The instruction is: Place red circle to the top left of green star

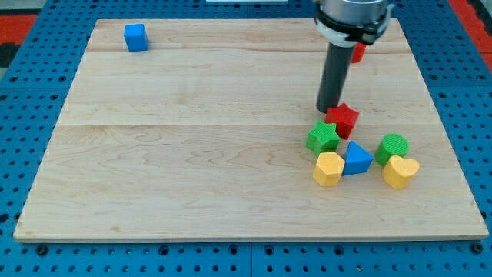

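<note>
The task is not done: the red circle block (358, 52) sits far back, mostly hidden behind the arm, well apart from the green star block (322, 137) at the near right. My tip (329, 109) holds nothing, having no pincer; it rests just left of the red star block (344, 119), just beyond the green star block. Only 1 red sliver shows, so its round shape is a judgement.

Up top, behind the rod: red circle (359, 54). Right beside my tip (330, 110): red star (344, 120). Just below: green star (323, 138).
</note>
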